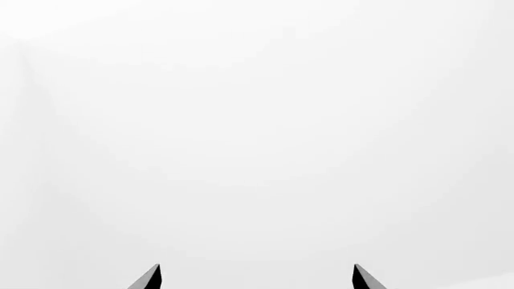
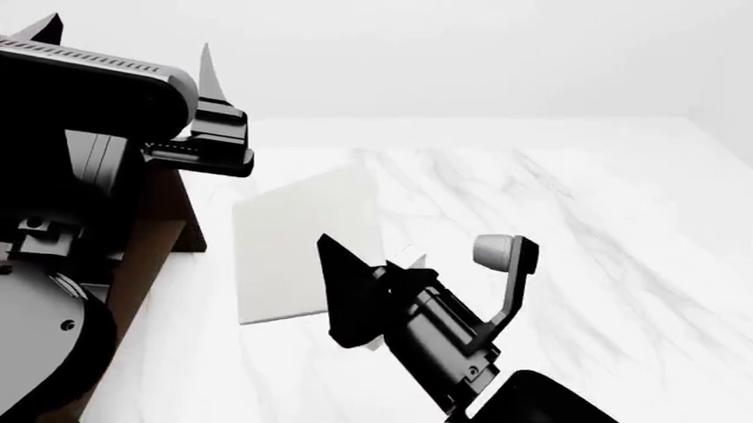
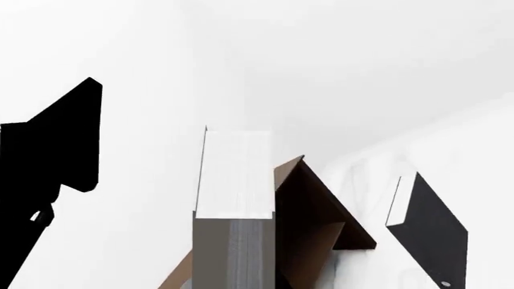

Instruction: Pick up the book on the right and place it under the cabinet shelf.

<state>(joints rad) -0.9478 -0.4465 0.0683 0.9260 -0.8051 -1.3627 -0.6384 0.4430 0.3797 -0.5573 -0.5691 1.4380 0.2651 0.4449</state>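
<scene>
White marble tabletop, grey veins, glossy. Slim flat off-white book with white page edges clamped edge-on in right gripper jaws, raised off tabletop just beside dark brown wood-grain cabinet. Left gripper: black pointed jaws spread, nothing between.

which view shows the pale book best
The head view: the book shows its whole broad cover, held by the right gripper beside the cabinet. The right wrist view shows only its page edge, close up. The left wrist view shows none of it.
</scene>
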